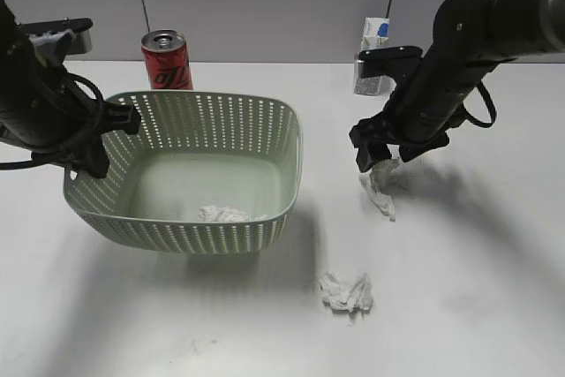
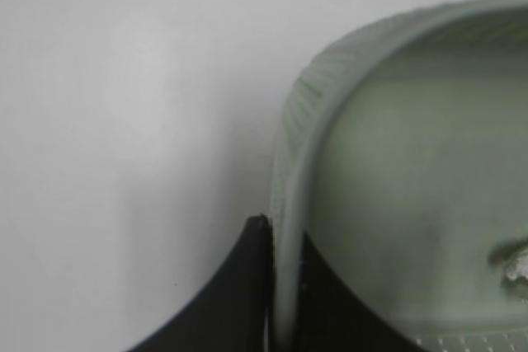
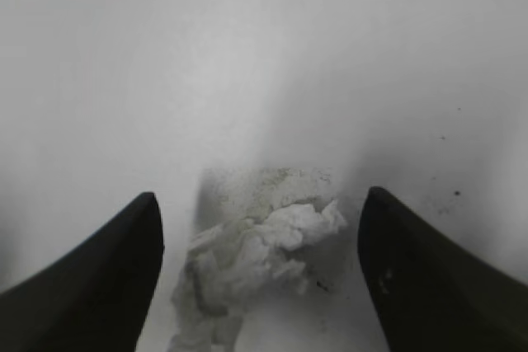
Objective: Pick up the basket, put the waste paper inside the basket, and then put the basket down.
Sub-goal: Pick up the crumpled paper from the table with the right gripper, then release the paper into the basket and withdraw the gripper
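My left gripper (image 1: 99, 143) is shut on the left rim of the pale green basket (image 1: 291, 143) and holds it tilted above the table; in the left wrist view the gripper (image 2: 282, 241) pinches the basket's rim (image 2: 290, 162). One wad of waste paper (image 1: 222, 214) lies inside the basket. My right gripper (image 1: 378, 158) is open and sits low over a second wad (image 1: 381, 184); in the right wrist view the gripper (image 3: 260, 212) has this wad (image 3: 247, 265) lying between its fingers. A third wad (image 1: 346, 292) lies on the table in front.
A red can (image 1: 166, 60) stands behind the basket. A white-and-blue carton (image 1: 373, 57) stands at the back, behind the right arm. The table (image 1: 459, 306) is white.
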You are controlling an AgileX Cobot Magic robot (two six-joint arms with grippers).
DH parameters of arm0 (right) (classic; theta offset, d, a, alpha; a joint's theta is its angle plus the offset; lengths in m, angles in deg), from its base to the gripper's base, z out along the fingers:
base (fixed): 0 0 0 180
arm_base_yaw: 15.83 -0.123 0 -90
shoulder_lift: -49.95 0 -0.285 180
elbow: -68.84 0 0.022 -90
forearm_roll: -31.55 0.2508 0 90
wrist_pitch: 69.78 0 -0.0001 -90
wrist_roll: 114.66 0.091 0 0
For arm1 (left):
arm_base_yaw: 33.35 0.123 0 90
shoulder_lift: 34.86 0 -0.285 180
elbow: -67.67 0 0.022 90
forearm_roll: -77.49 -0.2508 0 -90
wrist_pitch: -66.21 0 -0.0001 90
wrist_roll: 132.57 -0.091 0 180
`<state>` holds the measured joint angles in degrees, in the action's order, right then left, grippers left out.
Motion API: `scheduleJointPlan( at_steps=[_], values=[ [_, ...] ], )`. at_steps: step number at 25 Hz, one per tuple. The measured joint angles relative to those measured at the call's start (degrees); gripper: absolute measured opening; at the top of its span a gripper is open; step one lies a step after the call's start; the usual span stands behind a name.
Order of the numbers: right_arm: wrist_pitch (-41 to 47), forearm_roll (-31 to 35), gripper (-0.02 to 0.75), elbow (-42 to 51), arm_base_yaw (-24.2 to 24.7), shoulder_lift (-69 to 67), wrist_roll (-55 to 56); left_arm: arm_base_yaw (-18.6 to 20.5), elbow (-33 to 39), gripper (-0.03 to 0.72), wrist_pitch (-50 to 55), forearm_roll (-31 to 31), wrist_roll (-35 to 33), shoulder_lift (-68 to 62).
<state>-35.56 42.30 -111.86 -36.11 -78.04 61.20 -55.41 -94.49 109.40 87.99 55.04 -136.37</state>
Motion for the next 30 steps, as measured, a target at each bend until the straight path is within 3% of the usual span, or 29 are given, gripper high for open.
scheduleJointPlan(
  at_steps=[4, 7, 10, 13, 15, 22, 28, 30],
  values=[
    [0.6, 0.0, 0.543, 0.0, 0.0, -1.9, 0.0, 0.0, 0.0, 0.000, 0.0, 0.0, 0.0, 0.0],
    [1.5, 0.0, 0.494, 0.0, 0.0, -2.0, 0.0, 0.0, 0.0, 0.000, 0.0, -0.1, 0.0, 0.0],
    [2.5, 0.0, 0.347, 0.0, 0.0, -2.0, 0.0, 0.0, 0.0, 0.000, 0.0, -0.1, 0.0, 0.0],
    [4.9, 0.1, 0.102, -1.7, 0.0, -2.0, 0.0, 0.0, 0.0, 0.000, 0.0, -0.1, 0.0, 0.0],
    [6.5, 0.1, 0.045, -3.4, 0.0, -1.8, 0.0, 0.0, 0.0, 0.000, 0.0, -0.1, 0.0, 0.0],
    [9.5, 2.0, 0.026, -8.3, -0.5, 9.5, -1.2, 0.0, 0.0, 0.000, 0.0, -0.1, 0.0, 0.0],
    [8.8, 18.9, 0.025, -9.5, -6.0, 19.8, -11.6, 0.0, 0.0, 0.000, -1.3, -0.1, 0.0, 0.0],
    [7.8, 21.2, 0.025, -9.6, -8.9, 20.3, -13.6, 0.0, 0.0, 0.000, -1.5, 0.0, 0.0, 0.0]
  ],
)
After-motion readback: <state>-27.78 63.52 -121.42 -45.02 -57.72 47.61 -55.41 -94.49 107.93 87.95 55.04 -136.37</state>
